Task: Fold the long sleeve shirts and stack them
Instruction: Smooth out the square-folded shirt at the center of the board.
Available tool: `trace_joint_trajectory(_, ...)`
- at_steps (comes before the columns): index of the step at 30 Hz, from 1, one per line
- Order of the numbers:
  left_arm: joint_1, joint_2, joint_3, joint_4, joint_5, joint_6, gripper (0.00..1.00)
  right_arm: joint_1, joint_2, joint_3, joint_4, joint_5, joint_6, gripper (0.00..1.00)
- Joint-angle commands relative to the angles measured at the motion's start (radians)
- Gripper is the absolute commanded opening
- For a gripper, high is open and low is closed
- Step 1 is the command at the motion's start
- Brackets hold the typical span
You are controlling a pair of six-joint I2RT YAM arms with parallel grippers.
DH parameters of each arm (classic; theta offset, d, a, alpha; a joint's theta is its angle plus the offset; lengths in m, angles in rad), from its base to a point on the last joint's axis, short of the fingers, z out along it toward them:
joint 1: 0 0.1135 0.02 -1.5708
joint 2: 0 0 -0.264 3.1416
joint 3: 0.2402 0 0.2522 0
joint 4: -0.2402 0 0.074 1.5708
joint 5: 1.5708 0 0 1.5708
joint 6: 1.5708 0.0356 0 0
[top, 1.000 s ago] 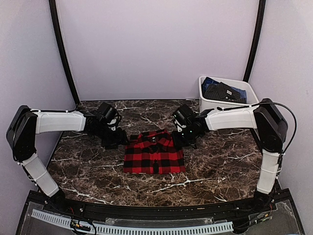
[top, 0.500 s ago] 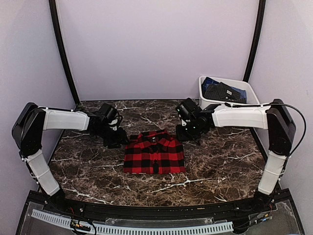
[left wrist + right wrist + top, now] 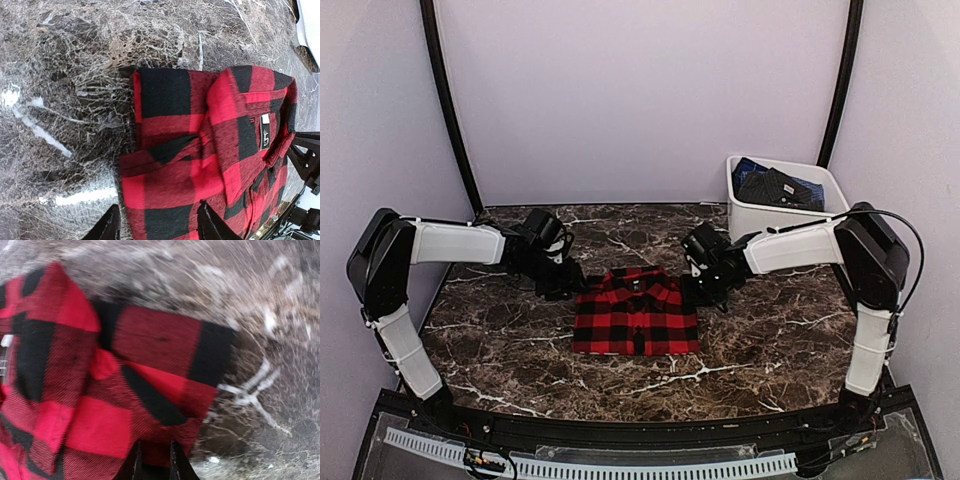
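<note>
Poising left gripper (image 3: 158, 209) released, fingers spread, over left edge of folded buffalo-check flannel shirt (image 3: 635, 320); setting right gripper (image 3: 152, 454) at right edge, fingers nearly together, grasp impossible to tell

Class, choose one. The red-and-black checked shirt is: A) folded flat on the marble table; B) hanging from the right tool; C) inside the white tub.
A: the checked shirt lies folded flat on the marble table, between the left tool and the right tool.
</note>
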Motion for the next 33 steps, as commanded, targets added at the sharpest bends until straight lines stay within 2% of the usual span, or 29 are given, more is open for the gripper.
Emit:
trace_joint_trajectory(1, 0.003, -0.015, 0.009, -0.017, 0.002, 0.021, 0.51, -0.023, 0.015, -0.068, 0.056, -0.023, 0.027, 0.17)
trace_joint_trajectory(11, 0.013, -0.033, -0.054, 0.002, 0.056, 0.008, 0.51, -0.019, -0.06, -0.072, 0.067, -0.019, 0.008, 0.18)
trace_joint_trajectory(16, 0.013, -0.042, -0.079, 0.012, 0.069, 0.007, 0.52, -0.009, -0.121, -0.058, 0.087, -0.008, -0.011, 0.28)
trace_joint_trajectory(24, 0.008, -0.031, -0.118, 0.042, 0.116, 0.004, 0.52, -0.008, -0.195, -0.08, 0.101, 0.033, -0.021, 0.5)
trace_joint_trajectory(33, -0.018, -0.001, -0.113, 0.051, 0.119, -0.01, 0.52, -0.008, -0.216, -0.146, 0.114, 0.019, 0.001, 0.59)
